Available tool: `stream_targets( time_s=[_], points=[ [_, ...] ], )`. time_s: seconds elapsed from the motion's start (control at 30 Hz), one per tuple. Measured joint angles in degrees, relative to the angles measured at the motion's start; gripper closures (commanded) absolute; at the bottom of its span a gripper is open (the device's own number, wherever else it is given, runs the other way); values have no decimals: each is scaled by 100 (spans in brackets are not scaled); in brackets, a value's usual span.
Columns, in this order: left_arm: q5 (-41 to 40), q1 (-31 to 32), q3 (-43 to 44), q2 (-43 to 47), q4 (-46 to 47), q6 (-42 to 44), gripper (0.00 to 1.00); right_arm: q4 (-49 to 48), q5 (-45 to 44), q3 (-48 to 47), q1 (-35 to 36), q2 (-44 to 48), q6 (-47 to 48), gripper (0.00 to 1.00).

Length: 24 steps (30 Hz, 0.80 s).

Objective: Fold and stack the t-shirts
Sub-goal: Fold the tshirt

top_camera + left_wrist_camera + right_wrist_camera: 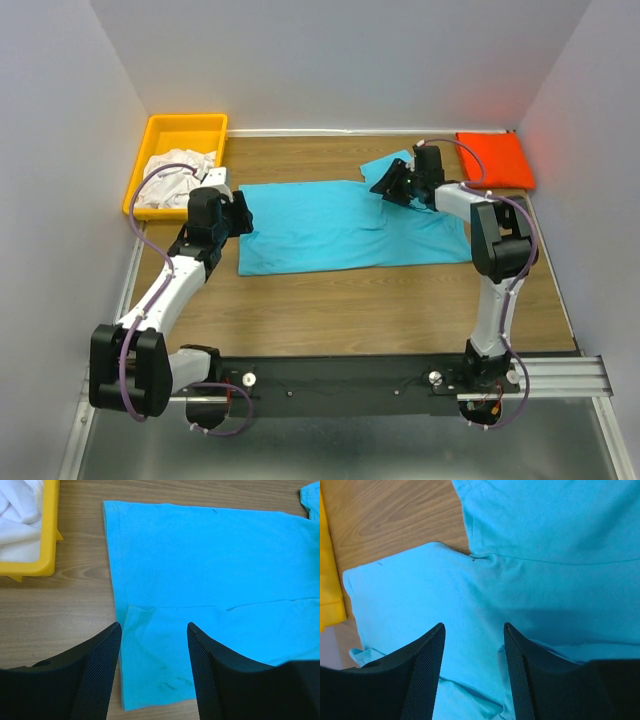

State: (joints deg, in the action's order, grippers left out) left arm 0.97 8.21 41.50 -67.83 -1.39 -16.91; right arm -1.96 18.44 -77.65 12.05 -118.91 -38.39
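Wood table [330, 300] carries a flat blue shirt [330, 228]; left gripper [240, 213] reaches over its left edge, right gripper [387, 186] over its far sleeve; both jaws spread, empty, cloth beneath.

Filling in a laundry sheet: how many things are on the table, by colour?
Blue shirt: 1
Orange shirt: 1
White cloth heap: 1 (the number of shirts in it cannot be told)
Yellow bin: 1
Total: 4
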Motion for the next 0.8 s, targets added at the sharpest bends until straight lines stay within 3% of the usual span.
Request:
stream_targets(
  time_s=[0.13, 0.43, 0.8],
  points=[
    [0, 0, 0, -13, 0, 0, 37, 37, -107, 105, -2, 221, 205, 41],
    [17, 0, 0, -79, 0, 0, 37, 11, -933, 1255, -479, 1766, 37, 33],
    [125, 0, 0, -142, 0, 2, 37, -114, -1381, 1869, -852, 1727, -546, 34]
  ],
)
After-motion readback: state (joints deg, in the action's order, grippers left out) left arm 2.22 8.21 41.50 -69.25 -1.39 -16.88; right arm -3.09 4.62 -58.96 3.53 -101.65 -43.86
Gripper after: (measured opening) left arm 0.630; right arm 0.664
